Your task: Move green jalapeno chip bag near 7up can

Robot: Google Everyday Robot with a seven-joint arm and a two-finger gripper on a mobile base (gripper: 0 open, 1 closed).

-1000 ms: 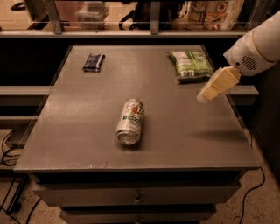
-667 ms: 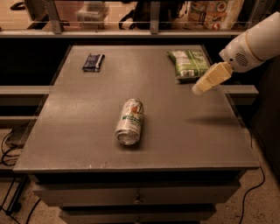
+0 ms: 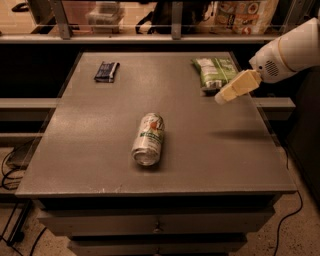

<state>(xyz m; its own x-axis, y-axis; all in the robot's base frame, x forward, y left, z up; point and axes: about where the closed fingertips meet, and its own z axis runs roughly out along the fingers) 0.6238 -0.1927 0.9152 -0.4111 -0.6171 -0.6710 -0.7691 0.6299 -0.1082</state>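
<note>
The green jalapeno chip bag (image 3: pixel 215 73) lies flat at the far right of the grey table top (image 3: pixel 90 140). The 7up can (image 3: pixel 148 138) lies on its side near the middle of the table, its open end toward the front. My gripper (image 3: pixel 222 98) reaches in from the right on a white arm, its cream fingers pointing down-left. It hovers above the table at the bag's near right corner and covers that corner. It holds nothing that I can see.
A small dark blue wrapped bar (image 3: pixel 106 71) lies at the far left of the table. A shelf with packaged goods (image 3: pixel 240 15) runs behind the table. Drawers (image 3: pixel 155 225) sit under the front edge. Cables (image 3: pixel 12 165) lie on the floor at left.
My gripper has moved left and toward the far side, from over the table's right edge to the chip bag's near corner. The bag, can and bar have not moved.
</note>
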